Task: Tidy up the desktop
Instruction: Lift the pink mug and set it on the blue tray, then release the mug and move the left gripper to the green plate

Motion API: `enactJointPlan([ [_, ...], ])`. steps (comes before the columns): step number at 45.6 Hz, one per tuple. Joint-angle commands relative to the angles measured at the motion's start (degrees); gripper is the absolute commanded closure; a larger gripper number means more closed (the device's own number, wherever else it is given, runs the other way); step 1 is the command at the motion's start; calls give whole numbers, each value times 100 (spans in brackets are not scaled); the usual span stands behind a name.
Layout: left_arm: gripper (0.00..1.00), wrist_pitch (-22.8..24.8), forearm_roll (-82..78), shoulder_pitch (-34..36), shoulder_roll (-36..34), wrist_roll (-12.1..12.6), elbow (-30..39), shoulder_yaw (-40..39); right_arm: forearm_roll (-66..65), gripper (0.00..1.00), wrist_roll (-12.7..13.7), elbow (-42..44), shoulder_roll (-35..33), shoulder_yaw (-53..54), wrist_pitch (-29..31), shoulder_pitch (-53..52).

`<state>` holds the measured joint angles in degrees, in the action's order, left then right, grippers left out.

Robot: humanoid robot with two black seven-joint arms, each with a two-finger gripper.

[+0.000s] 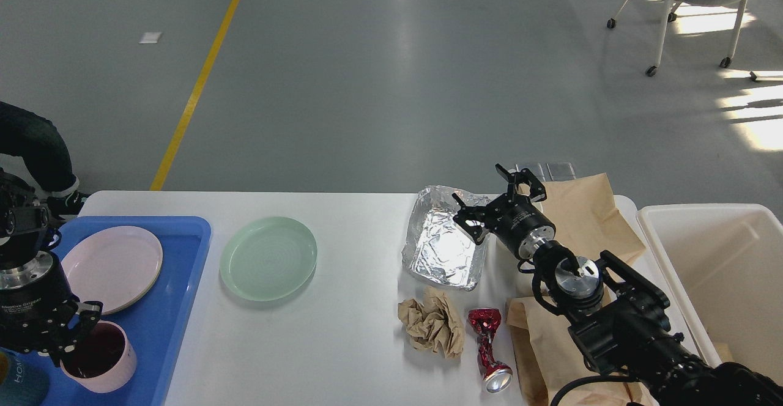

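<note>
The white desktop (355,357) holds a green plate (268,258), a foil tray (440,250), a crumpled brown paper ball (431,321), a crushed red can (487,348) and brown paper bags (590,216). My right gripper (495,201) is open and empty. It hovers between the foil tray's right edge and the far paper bag. My left gripper (76,332) is at the bottom left, over the left rim of a pink cup (107,360) in the blue tray (177,284). Its fingers are nearly closed and the cup rests on the tray.
A pink plate (113,267) lies in the blue tray. A cream bin (722,259) stands off the desktop's right end. A second paper bag (529,357) lies under my right arm. A person's leg (37,149) is at the far left and a chair (697,2) at the far right.
</note>
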<state>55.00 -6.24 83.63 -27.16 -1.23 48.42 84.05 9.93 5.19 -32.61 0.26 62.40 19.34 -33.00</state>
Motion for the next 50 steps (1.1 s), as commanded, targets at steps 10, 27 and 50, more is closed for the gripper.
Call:
enactJointPlan([
  [10,84,0,0,-5,0,0,-43,6,0,0,0,0,0,0,0,-5],
  [27,56,0,-26,250,-9,9,141,190,0,0,0,0,0,0,0,4],
  [50,19,0,0,1471,61,-26,168,498,0,0,0,0,0,0,0,-4],
])
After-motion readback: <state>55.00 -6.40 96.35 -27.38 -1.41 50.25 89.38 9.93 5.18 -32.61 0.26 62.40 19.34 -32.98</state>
